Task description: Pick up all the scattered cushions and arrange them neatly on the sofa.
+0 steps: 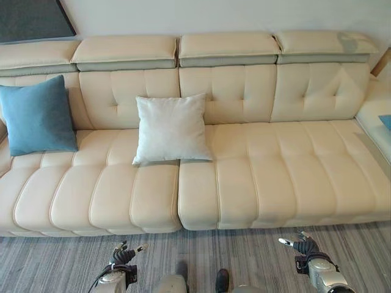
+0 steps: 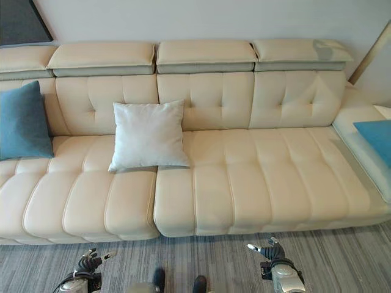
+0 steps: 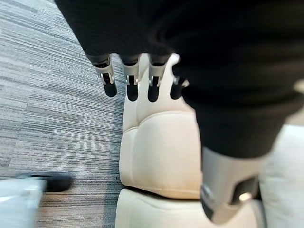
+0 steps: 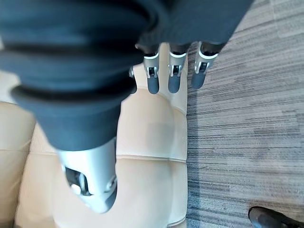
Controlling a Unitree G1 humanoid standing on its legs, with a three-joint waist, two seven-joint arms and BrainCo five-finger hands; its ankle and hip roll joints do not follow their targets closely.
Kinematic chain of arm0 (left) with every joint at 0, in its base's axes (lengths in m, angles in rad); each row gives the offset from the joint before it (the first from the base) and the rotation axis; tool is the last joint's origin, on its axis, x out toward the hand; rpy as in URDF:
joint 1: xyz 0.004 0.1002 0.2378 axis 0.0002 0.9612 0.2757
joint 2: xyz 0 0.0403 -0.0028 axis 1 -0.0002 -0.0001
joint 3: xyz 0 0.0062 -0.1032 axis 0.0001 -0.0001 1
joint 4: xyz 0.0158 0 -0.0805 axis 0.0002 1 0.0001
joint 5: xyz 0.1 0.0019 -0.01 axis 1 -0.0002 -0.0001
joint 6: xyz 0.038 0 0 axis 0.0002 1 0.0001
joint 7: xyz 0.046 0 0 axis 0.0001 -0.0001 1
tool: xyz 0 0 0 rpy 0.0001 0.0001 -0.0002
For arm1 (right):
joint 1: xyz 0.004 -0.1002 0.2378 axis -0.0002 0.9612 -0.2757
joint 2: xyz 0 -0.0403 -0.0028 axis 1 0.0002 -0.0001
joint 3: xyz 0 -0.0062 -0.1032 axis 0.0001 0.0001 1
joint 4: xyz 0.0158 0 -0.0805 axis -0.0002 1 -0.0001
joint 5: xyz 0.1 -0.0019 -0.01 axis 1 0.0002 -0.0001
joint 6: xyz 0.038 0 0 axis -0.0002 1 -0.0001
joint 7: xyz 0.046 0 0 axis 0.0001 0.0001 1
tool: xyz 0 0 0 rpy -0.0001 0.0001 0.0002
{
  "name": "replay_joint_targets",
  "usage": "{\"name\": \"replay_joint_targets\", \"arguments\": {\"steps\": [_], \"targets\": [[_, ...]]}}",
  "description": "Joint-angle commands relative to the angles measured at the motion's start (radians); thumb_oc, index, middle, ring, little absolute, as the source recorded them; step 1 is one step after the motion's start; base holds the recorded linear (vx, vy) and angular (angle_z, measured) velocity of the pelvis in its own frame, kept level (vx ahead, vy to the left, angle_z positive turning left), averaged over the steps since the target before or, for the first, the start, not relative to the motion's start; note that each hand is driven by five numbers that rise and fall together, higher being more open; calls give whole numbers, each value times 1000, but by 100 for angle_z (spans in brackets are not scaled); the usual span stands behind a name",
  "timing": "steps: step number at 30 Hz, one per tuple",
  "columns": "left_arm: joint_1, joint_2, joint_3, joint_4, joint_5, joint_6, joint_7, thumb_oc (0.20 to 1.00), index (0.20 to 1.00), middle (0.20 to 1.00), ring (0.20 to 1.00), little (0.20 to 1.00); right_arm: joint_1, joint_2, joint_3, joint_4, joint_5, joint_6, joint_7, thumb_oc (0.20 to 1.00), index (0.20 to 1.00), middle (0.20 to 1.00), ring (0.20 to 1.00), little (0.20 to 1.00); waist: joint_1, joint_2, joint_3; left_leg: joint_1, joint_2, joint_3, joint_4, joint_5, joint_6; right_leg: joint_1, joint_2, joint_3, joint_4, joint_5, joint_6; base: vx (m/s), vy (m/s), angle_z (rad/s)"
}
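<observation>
Cushions sit on the sofa (image 1: 256, 177), the largest thing here: a blue cushion (image 1: 38, 116) leans against the backrest at its left end, a white cushion (image 1: 171, 128) leans at the middle, and another blue one (image 2: 374, 139) lies on the side section at the right. Both hands hang low over the carpet (image 1: 61, 256) just before the seat front, the left hand (image 1: 124, 255) and right hand (image 1: 303, 245) each with fingers loosely straight and holding nothing. Judging by this, a cushion is placed and the next is due: probably turning to fetch the right-hand blue one.
</observation>
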Motion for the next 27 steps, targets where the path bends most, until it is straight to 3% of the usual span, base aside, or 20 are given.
{"name": "replay_joint_targets", "arguments": {"steps": [1, 3, 4, 9, 11, 13, 14, 15, 16, 17, 18, 20, 21, 23, 25, 27], "targets": [[-1, 16, 11, -28, 14, -18, 5, 1000, 1000, 1000, 1000, 1000, 0, -1, -19, -27, 10, -23, 5, 1000, 1000, 1000, 1000, 1000, 13, 24, -55, -8, -41, 17, -34, -51, 60, 20, -26, -1, 44, -114, 134, -15, 97, -39], [-1, 16, 11, -28, 14, -18, 5, 1000, 1000, 1000, 1000, 1000, 0, -1, -19, -27, 10, -23, 5, 1000, 1000, 1000, 1000, 1000, 13, 24, -55, -3, -41, 16, -42, -46, 60, 21, -26, -1, 43, -113, 134, 3, 63, -15], [1, 7, 0, -6, 25, -13, 2, 1000, 1000, 1000, 1000, 1000, 15, 0, -31, -23, 10, -23, 3, 1000, 1000, 1000, 1000, 1000, -6, 35, -81, 43, -38, 18, -155, -20, 55, 21, -22, -2, 34, -111, 139, -2, 145, 4], [-5, 4, -26, 18, 63, 0, -16, 1000, 1000, 1000, 1000, 1000, 44, 0, -63, -14, 12, -19, 1, 1000, 1000, 1000, 1000, 1000, -40, 50, -86, 68, -47, 59, -157, -48, 70, 15, -40, 34, 49, -96, 154, -55, 179, -27], [-13, 4, -35, 17, 74, 0, -21, 1000, 1000, 1000, 1000, 1000, 48, 2, -79, -14, 17, -21, -2, 1000, 1000, 1000, 1000, 1000, -55, 55, -80, 67, -50, 94, -157, -54, 77, -6, -45, 64, 52, -78, 167, -101, 171, -76], [-31, 8, -35, 23, 81, -5, -18, 1000, 1000, 1000, 1000, 1000, 36, 5, -93, -16, 20, -25, -11, 1000, 1000, 1000, 1000, 1000, -67, 63, -69, 65, -46, 176, -157, -65, 89, -50, -52, 106, 78, -63, 189, -103, 149, -107], [-31, 8, -35, 23, 81, -5, -18, 1000, 1000, 1000, 1000, 1000, 36, 5, -93, -16, 20, -25, -11, 1000, 1000, 1000, 1000, 1000, -67, 63, -69, 65, -46, 176, -157, -65, 89, -51, -52, 107, 78, -63, 189, -139, 63, -145], [-48, 15, -26, 13, 77, -7, -11, 1000, 1000, 1000, 1000, 1000, 24, 7, -103, -25, 21, -28, -17, 1000, 1000, 1000, 1000, 1000, -68, 71, -48, 68, -28, 255, -157, -77, 93, -95, -79, 49, 135, -60, 198, -108, 29, -117], [-49, 15, -26, 13, 77, -7, -11, 1000, 1000, 1000, 1000, 1000, 24, 8, -103, -25, 21, -28, -17, 1000, 1000, 1000, 1000, 1000, -66, 70, -49, 65, -28, 257, -157, -76, 93, -97, -79, 51, 135, -59, 198, -135, 24, -125], [-50, 18, -16, 7, 80, -9, -6, 1000, 1000, 1000, 1000, 1000, 23, 11, -107, -28, 13, -31, -20, 1000, 1000, 1000, 1000, 1000, -55, 78, -40, 78, -9, 317, -157, -92, 79, -99, -131, -119, 159, -61, 208, -50, -20, -151], [-45, 18, -7, -1, 78, -11, -5, 1000, 1000, 1000, 1000, 1000, 26, 11, -111, -24, 7, -31, -22, 1000, 1000, 1000, 1000, 1000, -46, 79, -39, 84, 1, 355, -157, -93, 74, -89, -161, -226, 163, -59, 210, -59, -39, -184], [-36, 15, 0, -3, 89, -6, -9, 1000, 1000, 1000, 1000, 1000, 31, 9, -122, -13, 5, -24, -18, 1000, 1000, 1000, 1000, 1000, -42, 73, -41, 102, 10, 428, -157, -99, 70, -91, -188, -341, 170, -43, 217, -9, -65, -183], [-34, 14, 2, -3, 91, -5, -12, 1000, 1000, 1000, 1000, 1000, 34, 7, -125, -6, 3, -21, -17, 1000, 1000, 1000, 1000, 1000, -43, 68, -42, 113, 12, 462, -157, -102, 70, -90, -193, -380, 167, -38, 221, 41, -80, -170], [-35, 14, -2, -5, 96, -5, -14, 1000, 1000, 1000, 1000, 1000, 33, 5, -124, 2, 0, -18, -18, 1000, 1000, 1000, 1000, 1000, -41, 66, -43, 120, 12, 482, -157, -104, 69, -87, -193, -393, 160, -33, 225, 61, -85, -127], [-43, 4, -15, -15, 108, 1, -16, 1000, 1000, 1000, 1000, 1000, 30, -1, -138, 11, 4, -12, -26, 1000, 1000, 1000, 1000, 1000, -45, 63, -49, 135, 17, 544, -157, -110, 67, -96, -204, -470, 145, -12, 238, 145, -216, -115], [-62, 1, -27, -16, 117, 5, -15, 1000, 1000, 1000, 1000, 1000, 37, -3, -142, 15, 9, -11, -25, 1000, 1000, 1000, 1000, 1000, -60, 62, -51, 138, 19, 568, -157, -108, 59, -94, -191, -467, 103, -2, 240, 125, -225, -88]]}}
